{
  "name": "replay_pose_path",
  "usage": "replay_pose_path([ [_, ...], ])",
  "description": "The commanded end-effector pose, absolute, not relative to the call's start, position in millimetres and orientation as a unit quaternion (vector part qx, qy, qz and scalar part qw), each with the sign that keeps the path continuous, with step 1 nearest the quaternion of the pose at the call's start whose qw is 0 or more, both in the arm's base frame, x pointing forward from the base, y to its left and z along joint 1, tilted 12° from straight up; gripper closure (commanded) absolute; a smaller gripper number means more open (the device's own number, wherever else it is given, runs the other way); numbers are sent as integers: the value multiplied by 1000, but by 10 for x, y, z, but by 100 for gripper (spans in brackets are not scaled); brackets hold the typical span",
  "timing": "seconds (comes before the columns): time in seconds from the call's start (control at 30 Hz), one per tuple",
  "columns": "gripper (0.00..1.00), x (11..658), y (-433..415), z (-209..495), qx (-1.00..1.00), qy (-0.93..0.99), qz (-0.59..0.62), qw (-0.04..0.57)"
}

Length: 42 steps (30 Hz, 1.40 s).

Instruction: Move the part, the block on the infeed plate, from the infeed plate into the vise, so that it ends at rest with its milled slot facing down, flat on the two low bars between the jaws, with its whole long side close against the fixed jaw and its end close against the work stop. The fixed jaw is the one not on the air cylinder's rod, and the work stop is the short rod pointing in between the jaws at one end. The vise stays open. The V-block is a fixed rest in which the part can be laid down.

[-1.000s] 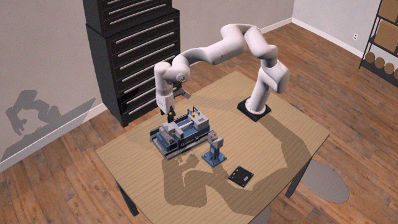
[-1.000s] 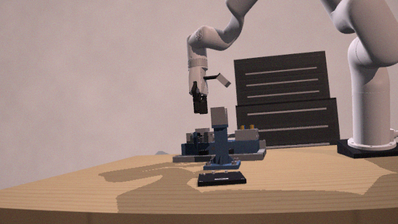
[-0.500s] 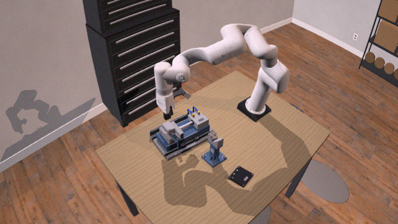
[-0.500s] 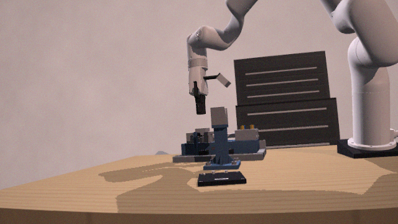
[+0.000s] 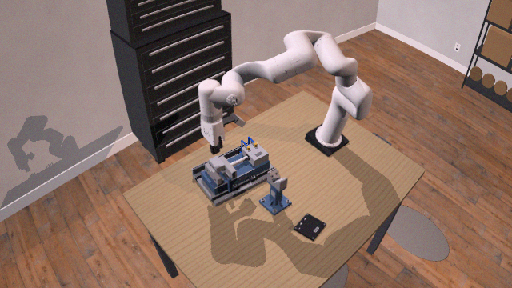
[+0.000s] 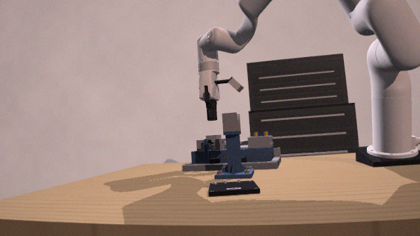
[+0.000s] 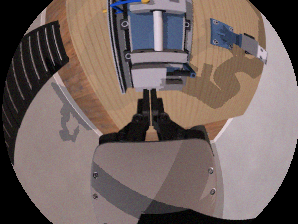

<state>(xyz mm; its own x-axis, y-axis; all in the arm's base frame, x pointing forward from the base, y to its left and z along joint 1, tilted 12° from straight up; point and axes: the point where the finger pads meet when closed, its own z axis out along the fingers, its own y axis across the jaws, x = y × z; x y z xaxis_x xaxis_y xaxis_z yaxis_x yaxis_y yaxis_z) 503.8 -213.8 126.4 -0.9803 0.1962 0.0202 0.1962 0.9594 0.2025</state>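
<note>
My gripper is shut and empty. It hangs above the far left end of the vise, clear of it; it also shows in the exterior view and in the wrist view. The vise is open, with its air cylinder and rod at the far end. A grey block lies in the vise by the jaws. I cannot tell whether it is the part or a jaw, nor how it faces. The black infeed plate near the table's front has no block on it.
The V-block stands on a blue post between the vise and the infeed plate, with a grey head on top. A tall black drawer cabinet stands behind the table. The arm's base is at the back right.
</note>
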Motion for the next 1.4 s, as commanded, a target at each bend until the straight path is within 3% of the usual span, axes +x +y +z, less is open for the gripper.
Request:
replay_pose_path([
  [0.0,100,5047,-2150,1285,99,990,101,2],
  [0.3,100,4934,-2574,1195,100,990,101,2],
  [1.37,100,4933,-2579,1194,100,990,101,2],
])
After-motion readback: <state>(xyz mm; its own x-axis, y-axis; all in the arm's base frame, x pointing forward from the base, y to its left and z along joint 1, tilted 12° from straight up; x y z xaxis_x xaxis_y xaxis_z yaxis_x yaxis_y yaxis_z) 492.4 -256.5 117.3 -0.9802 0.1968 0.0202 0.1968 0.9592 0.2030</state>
